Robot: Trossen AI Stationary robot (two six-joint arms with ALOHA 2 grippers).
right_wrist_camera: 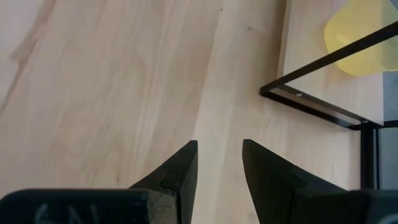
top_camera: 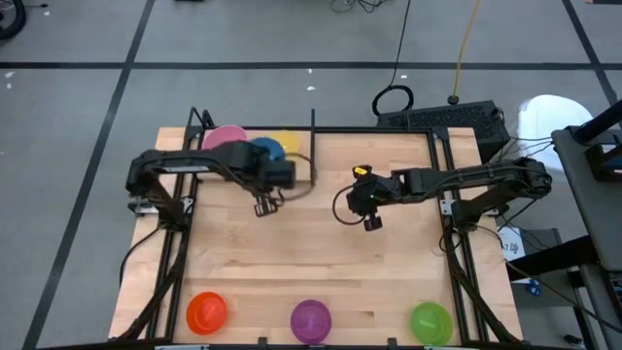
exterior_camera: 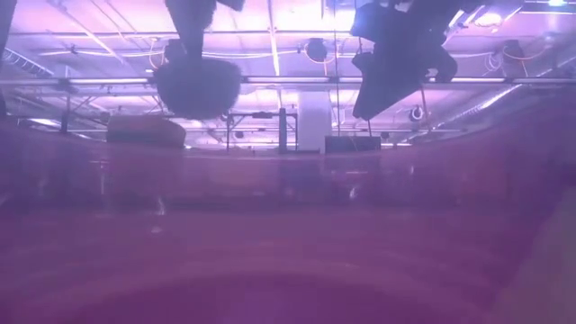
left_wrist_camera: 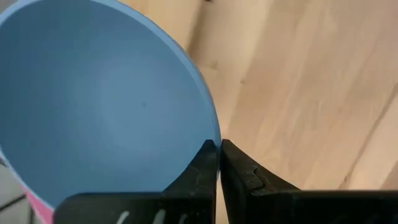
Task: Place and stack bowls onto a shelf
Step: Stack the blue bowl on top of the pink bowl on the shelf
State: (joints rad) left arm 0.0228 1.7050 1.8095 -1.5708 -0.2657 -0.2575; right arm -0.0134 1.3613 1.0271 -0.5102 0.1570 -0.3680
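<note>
My left gripper (left_wrist_camera: 219,149) is shut on a blue bowl (left_wrist_camera: 99,93) at the shelf (top_camera: 301,156), which runs along the table's far edge. In the high view the blue bowl (top_camera: 268,149) sits between a pink bowl (top_camera: 224,136) and a yellow bowl (top_camera: 288,143). An edge of the pink bowl (left_wrist_camera: 38,206) shows under the blue one. My right gripper (right_wrist_camera: 219,163) is open over bare wood at mid-table (top_camera: 370,206), right of the shelf's upright divider (top_camera: 313,124). The right wrist view shows the yellow bowl (right_wrist_camera: 364,37) behind the shelf's black rod. My left gripper pinches the blue bowl's rim (left_wrist_camera: 210,134), one finger inside the bowl and one outside. The bowl's hollow faces the wrist camera, so it is tilted. Whether it rests on the pink bowl I cannot tell.
Three bowls stand along the table's near edge: orange (top_camera: 207,311), purple (top_camera: 311,318) and green (top_camera: 431,321). Black frame rods (top_camera: 452,194) run down both sides of the table. Bare wood lies between the shelf and the near bowls. The low view is tinted purple and blurred.
</note>
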